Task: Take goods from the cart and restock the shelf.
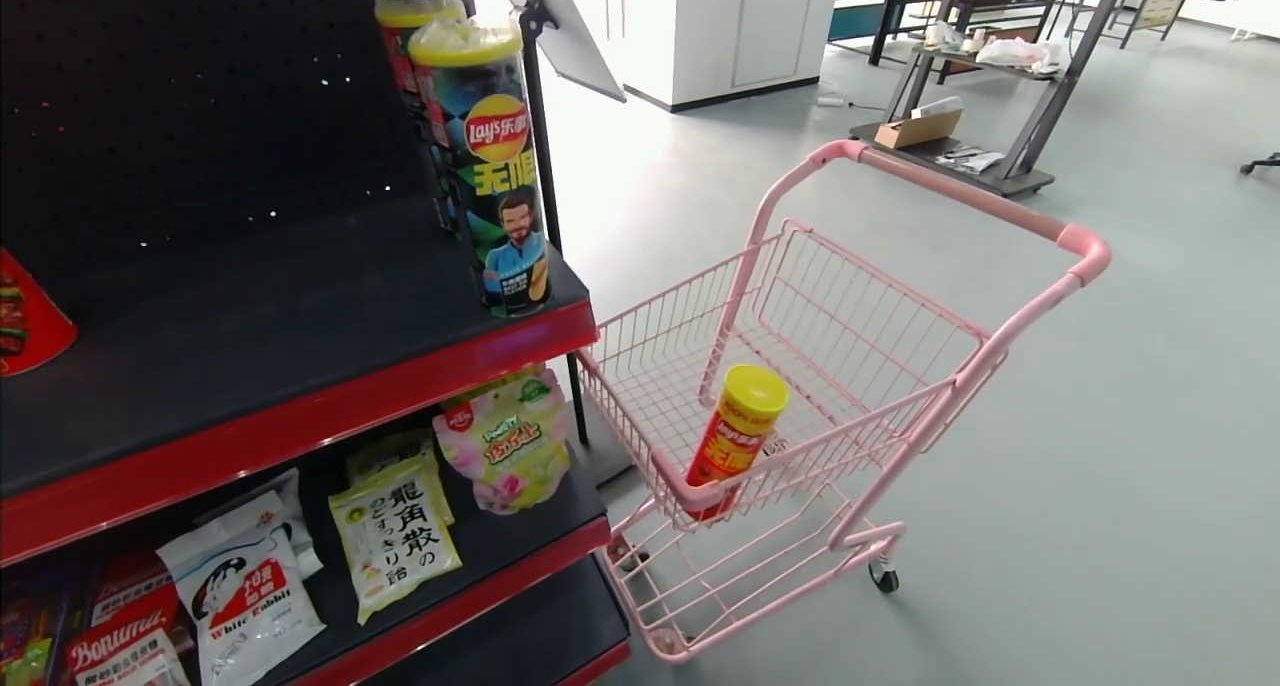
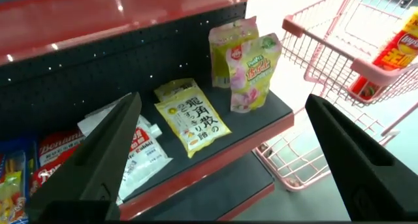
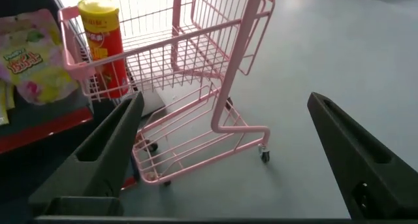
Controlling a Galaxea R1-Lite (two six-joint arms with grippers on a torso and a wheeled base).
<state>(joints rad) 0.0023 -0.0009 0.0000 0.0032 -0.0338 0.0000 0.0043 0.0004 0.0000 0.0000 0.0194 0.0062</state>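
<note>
A pink wire cart (image 1: pixel 1085 241) stands to the right of the shelf, with one red can with a yellow lid (image 1: pixel 737 436) upright in its basket near the front corner. The can (image 3: pixel 103 44) and cart (image 3: pixel 222 67) also show in the right wrist view, beyond my open right gripper (image 3: pixel 222 152). Two tall chip cans (image 1: pixel 500 166) stand at the right end of the black upper shelf (image 1: pixel 250 326). My left gripper (image 2: pixel 222 152) is open, facing the lower shelf's snack bags (image 2: pixel 192 116); the cart's can (image 2: pixel 392 51) is off to one side.
Snack bags (image 1: pixel 390 531) lie along the lower shelf, with a pink-and-green pouch (image 1: pixel 510 446) at its right end. A red packet (image 1: pixel 25 316) sits at the upper shelf's left. Grey floor lies open right of the cart. Metal racks (image 1: pixel 960 116) stand far behind.
</note>
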